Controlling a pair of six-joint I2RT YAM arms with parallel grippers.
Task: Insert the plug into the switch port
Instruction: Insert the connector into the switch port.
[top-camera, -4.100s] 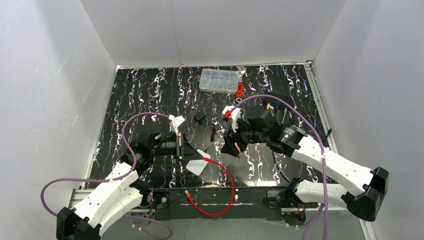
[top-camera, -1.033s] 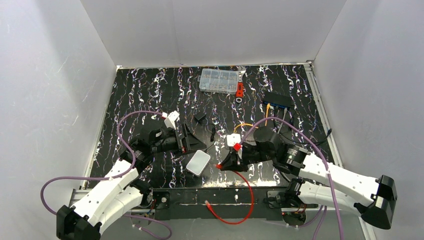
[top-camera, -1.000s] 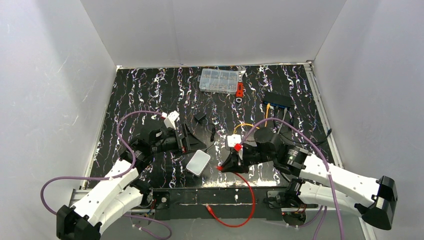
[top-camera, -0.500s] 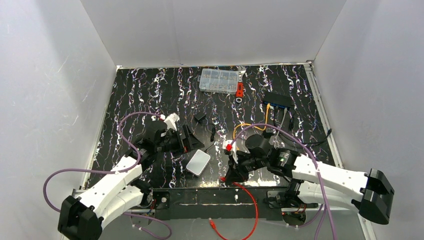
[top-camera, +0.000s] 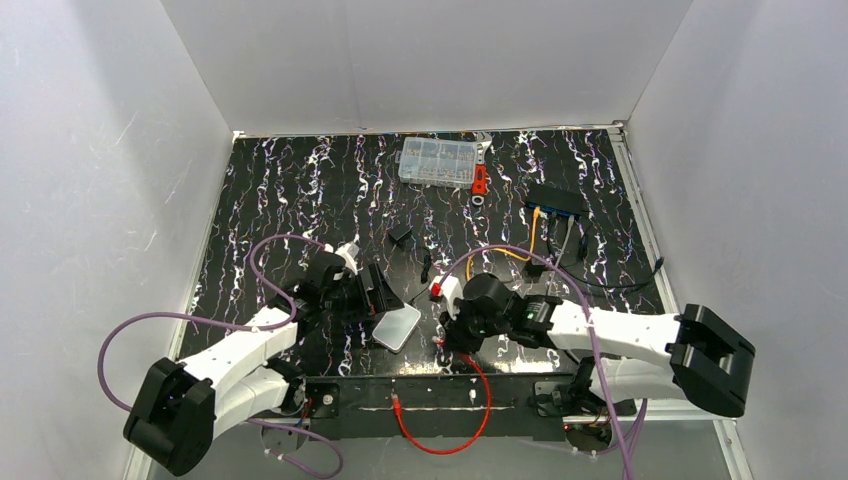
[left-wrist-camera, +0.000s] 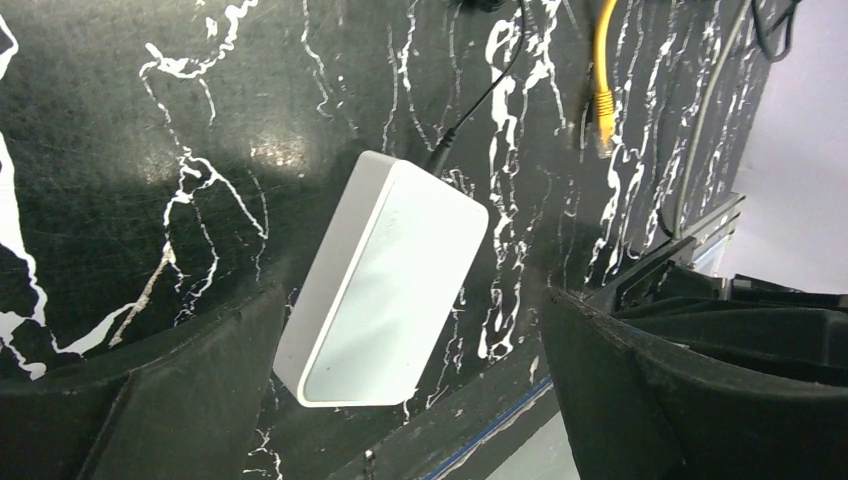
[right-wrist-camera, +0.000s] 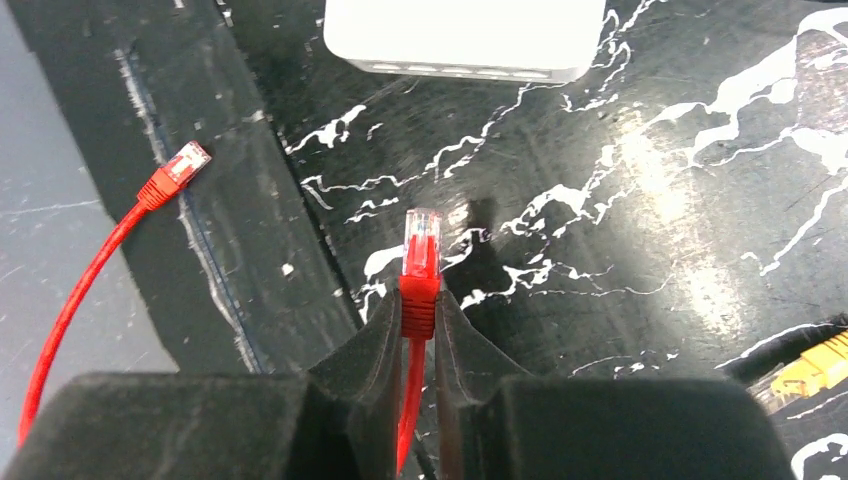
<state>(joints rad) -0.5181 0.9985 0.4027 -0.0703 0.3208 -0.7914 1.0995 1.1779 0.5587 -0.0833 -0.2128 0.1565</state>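
We find the right claw (right-wrist-camera: 420, 312) clamped on a red connector (right-wrist-camera: 421, 255), whose clear tip pokes out above the counter (right-wrist-camera: 640, 260). A second red connector (right-wrist-camera: 178, 168) lies on the near rail. The left claw (left-wrist-camera: 410, 385) stands wide apart over the white-grey box (left-wrist-camera: 385, 270). The plug (left-wrist-camera: 603, 115), on its red cable, is held in the right claw. It is well apart from the black switch box (top-camera: 556, 200) at the far right, and we cannot make out that box's ports. The counter is black with white veining, and plain white walls (top-camera: 430, 60) enclose it.
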